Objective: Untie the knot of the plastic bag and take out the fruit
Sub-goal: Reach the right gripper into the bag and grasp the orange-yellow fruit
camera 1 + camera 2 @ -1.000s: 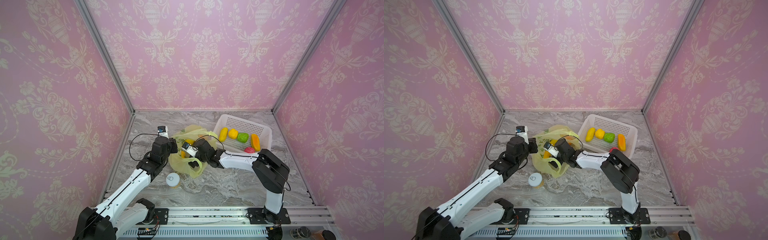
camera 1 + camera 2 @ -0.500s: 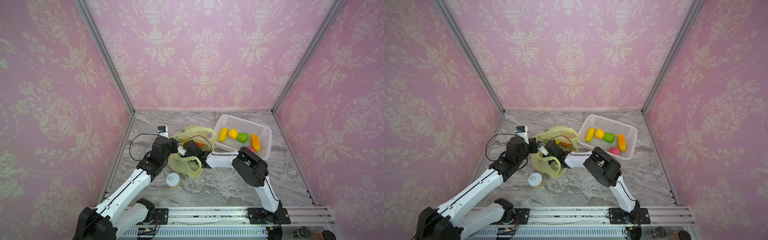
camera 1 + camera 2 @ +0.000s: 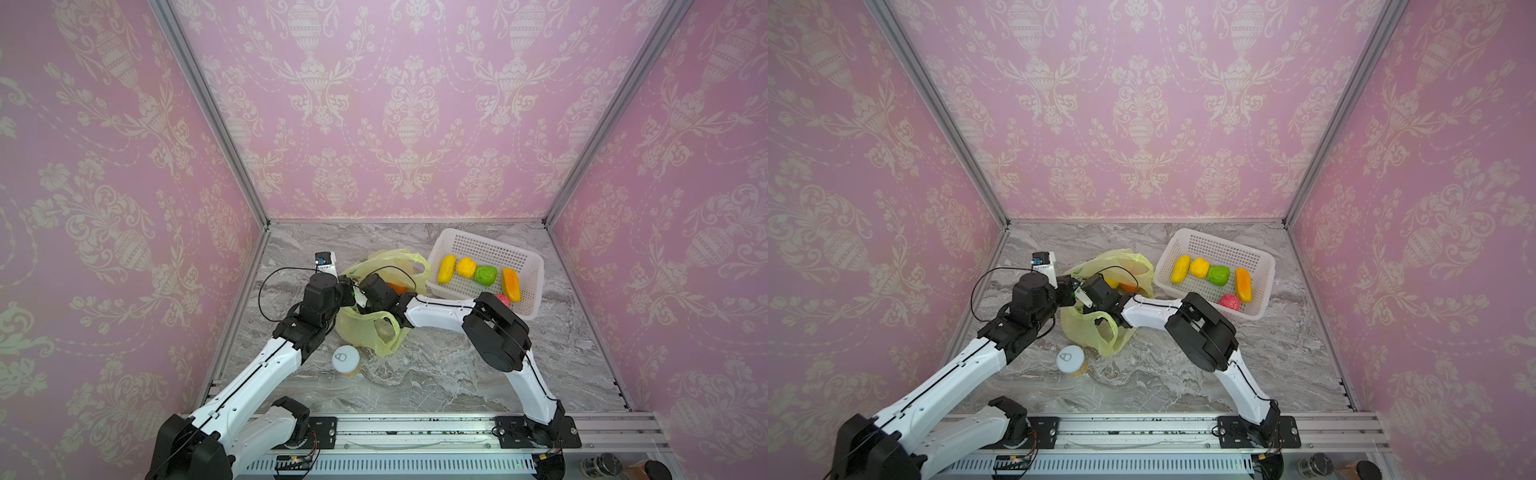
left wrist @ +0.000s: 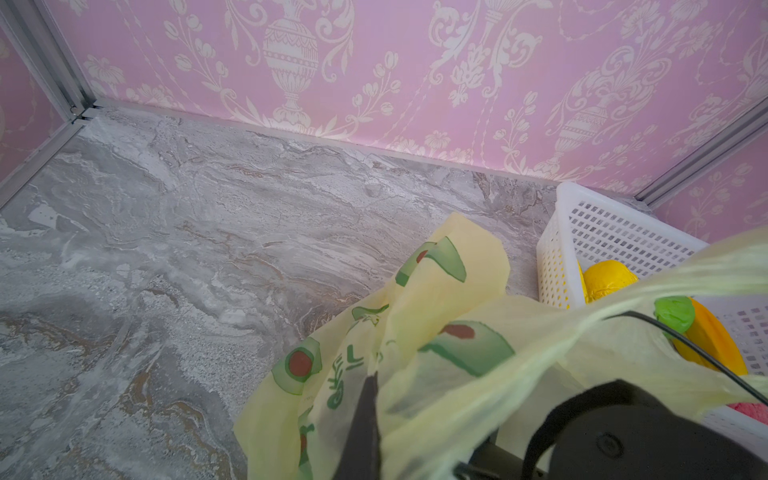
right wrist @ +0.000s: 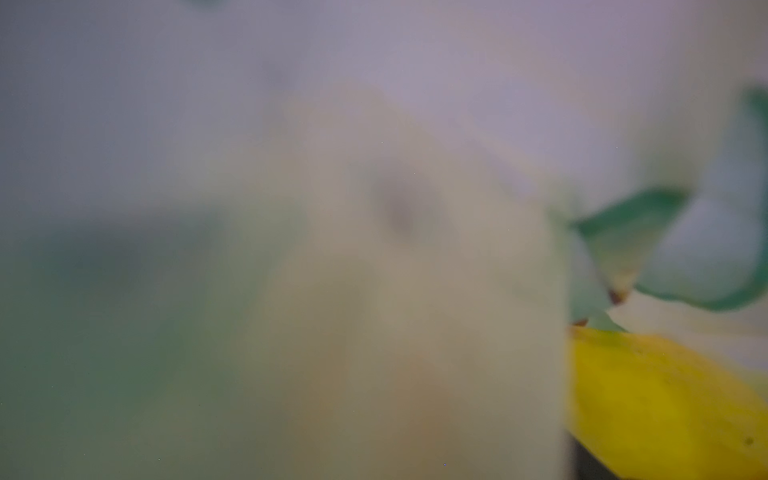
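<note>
The left pincer (image 3: 348,291) is clenched on the rim of the plastic bag (image 3: 365,332) — in the left wrist view the thin film bunches and pulls taut at its dark finger (image 4: 365,415). The right pincer (image 3: 360,299) reaches across the middle into the bag's mouth, tips toward the left one. Film over its camera hides the jaws, so whether it is released or clenched cannot be told.

The grey marble table (image 3: 457,374) carries everything. The bag lies crumpled near its middle, one handle loop (image 3: 384,328) lying free on the near side. No knot shows, so the untying looks done. The white basket (image 3: 486,245) stands just beside the bag toward the right wall, five fruits in it. A can (image 3: 345,360) stands just beside the bag's near edge.

The fruit left in the bag — an orange piece (image 3: 1128,286) and a yellow one (image 3: 1111,283) — lies alongside the right wrist on its far side, behind the tips rather than ahead of them. The right arm is the nearer and likely must draw back and turn toward them. Their long axes are too hidden to call.
</note>
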`<state>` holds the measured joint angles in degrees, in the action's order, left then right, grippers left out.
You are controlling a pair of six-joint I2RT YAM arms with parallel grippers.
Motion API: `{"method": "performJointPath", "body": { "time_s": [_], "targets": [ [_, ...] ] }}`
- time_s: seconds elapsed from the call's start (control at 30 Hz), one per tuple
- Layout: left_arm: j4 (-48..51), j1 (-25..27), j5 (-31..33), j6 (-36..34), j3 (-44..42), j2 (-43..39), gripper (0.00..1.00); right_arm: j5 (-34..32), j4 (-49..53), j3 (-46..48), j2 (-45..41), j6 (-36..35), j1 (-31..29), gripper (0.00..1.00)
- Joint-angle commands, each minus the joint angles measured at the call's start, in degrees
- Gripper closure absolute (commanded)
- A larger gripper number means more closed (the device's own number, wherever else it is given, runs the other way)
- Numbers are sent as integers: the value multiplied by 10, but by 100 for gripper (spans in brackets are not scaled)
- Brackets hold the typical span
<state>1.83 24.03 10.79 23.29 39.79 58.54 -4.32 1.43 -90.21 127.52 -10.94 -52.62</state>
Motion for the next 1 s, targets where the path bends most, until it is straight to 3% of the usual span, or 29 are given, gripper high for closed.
{"method": "performJointPath", "body": {
  "time_s": [0.0,0.1,0.2,0.37,0.43,0.77,0.97],
  "targets": [
    [5,-3,-5,-1,-5,-8,100,13,89,-29,22,-31,-1,12],
    [5,-4,-5,-1,-5,-7,100,20,106,-32,23,-37,-1,10],
    [5,-4,-4,-1,-5,-7,100,20,108,-37,25,-37,-1,15],
    [6,-4,-5,-1,-5,-6,100,2,109,-52,33,-29,-1,45],
    [6,-4,-5,0,-5,-8,100,-5,94,-42,25,-24,-1,53],
    [8,-4,-5,0,-5,-11,100,28,-5,74,-77,-6,5,71],
    [12,-4,3,1,-4,-11,100,55,-56,166,-176,7,18,77]
  ]
}}
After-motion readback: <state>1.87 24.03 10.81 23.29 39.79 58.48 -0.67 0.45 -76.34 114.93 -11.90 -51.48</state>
